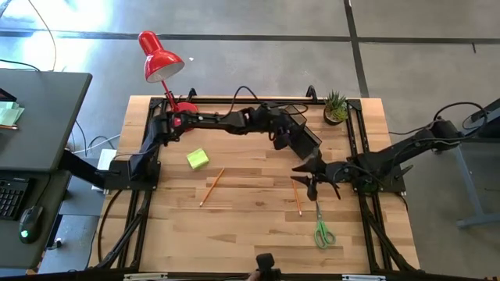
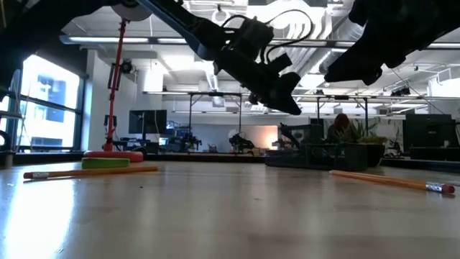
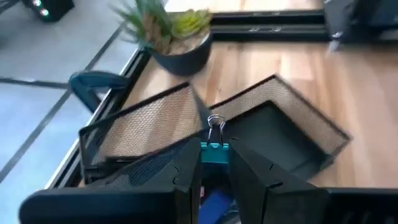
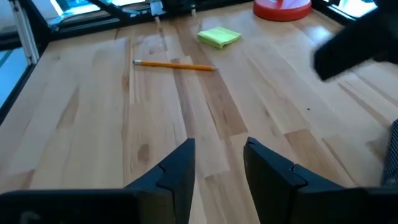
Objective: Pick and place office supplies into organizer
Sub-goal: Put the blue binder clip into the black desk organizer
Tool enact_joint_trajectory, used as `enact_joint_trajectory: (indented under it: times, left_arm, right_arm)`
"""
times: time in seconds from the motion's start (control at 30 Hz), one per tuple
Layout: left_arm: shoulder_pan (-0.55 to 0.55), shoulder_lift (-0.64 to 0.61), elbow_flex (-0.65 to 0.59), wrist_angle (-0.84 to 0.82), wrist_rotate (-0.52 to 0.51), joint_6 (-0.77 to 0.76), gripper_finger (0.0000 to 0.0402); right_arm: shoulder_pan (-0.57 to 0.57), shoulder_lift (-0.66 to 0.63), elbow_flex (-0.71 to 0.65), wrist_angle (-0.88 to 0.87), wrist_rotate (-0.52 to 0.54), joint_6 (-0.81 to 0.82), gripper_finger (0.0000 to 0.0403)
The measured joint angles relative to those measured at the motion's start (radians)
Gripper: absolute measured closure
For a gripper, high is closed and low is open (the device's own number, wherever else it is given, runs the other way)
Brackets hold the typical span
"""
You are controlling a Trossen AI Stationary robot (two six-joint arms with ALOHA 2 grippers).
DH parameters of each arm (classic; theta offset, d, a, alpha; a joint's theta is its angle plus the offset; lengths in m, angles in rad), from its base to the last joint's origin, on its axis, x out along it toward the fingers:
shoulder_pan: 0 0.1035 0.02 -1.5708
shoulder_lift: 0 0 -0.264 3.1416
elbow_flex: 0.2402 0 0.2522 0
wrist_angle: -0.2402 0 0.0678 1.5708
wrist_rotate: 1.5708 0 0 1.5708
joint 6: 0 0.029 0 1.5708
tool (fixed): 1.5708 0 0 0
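From above, the left gripper hangs over the black mesh organizer, beside the potted plant. The right gripper hovers between a pencil and the scissors.

Level with the table, both arms ride clear of the wood.

The left wrist camera shows that gripper's fingers clamped on a teal binder clip directly above the organizer's open compartment: small, stiff, springy, best held by its body.

The right wrist camera shows its jaws apart and empty, with bare table ahead.
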Motion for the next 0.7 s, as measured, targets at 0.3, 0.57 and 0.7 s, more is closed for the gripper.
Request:
enact_joint_trajectory:
  times: [0.3, 0.57, 0.7]
  left_arm:
    - [0.009, 0.010, 0.022, -0.063, -0.018, -0.069, 0.0346]
    - [0.014, 0.010, 0.022, -0.075, -0.077, -0.122, 0.0332]
    - [0.015, 0.010, 0.022, -0.078, -0.108, -0.124, 0.0292]
  right_arm:
    - [0.086, 0.000, 0.000, -0.050, 0.026, 0.019, 0.0274]
    - [0.103, 0.000, 0.000, -0.050, 0.088, 0.017, 0.0274]
    - [0.103, 0.000, 0.000, -0.045, 0.088, 0.016, 0.0274]
